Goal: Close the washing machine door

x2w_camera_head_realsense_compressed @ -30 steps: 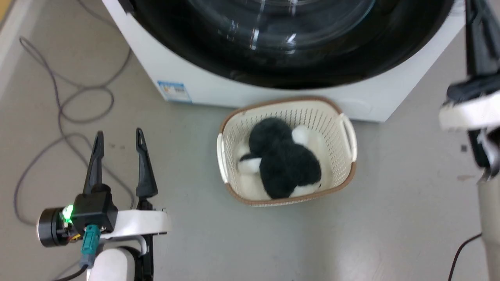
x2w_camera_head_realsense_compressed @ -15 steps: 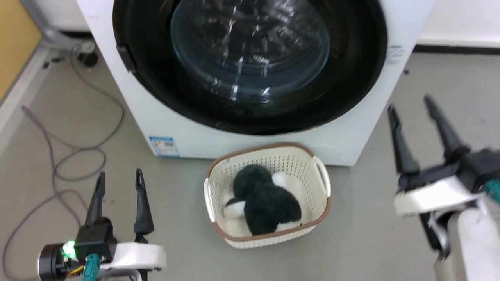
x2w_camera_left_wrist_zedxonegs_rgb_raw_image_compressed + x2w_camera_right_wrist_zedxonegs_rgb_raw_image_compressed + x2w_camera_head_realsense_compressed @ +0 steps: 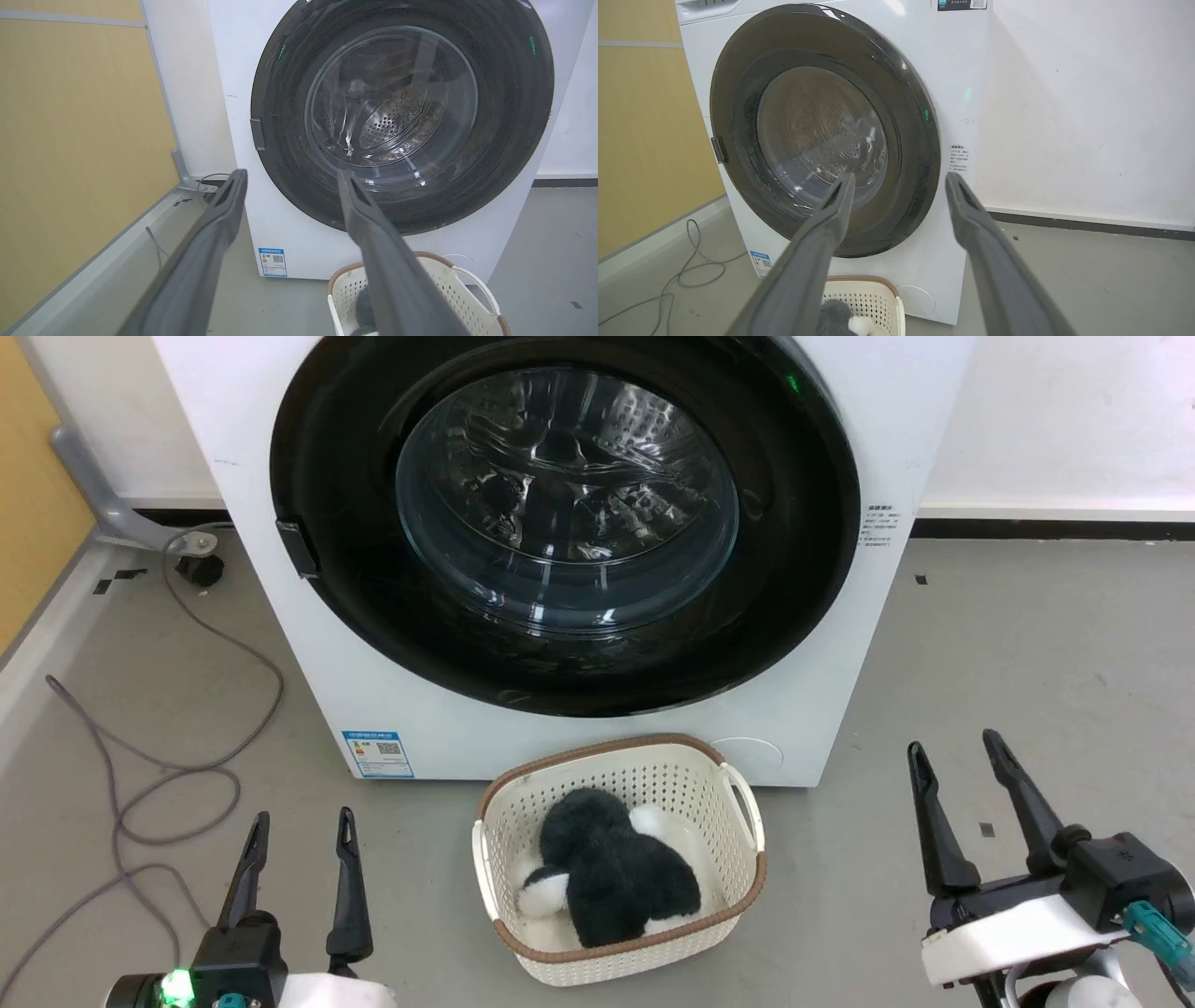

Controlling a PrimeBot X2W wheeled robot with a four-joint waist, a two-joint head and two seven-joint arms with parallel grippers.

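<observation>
left tool point(image 3: 303, 821), lower left: long dark tapered fingers point(image 3: 351, 896), black housing point(image 3: 241, 952), green LED point(image 3: 173, 987) | right tool point(image 3: 953, 747), lower right: white bracket point(image 3: 1008, 933), teal connector point(image 3: 1153, 929)

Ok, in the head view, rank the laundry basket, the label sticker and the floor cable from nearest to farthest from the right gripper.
1. Laundry basket, on the floor left of the right gripper.
2. Label sticker, low on the washing machine front, left corner, past the basket.
3. Grey cable, looped on the floor at far left.

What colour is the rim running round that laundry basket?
Brown, on a cream perforated laundry basket; clearest in the head view.
</observation>
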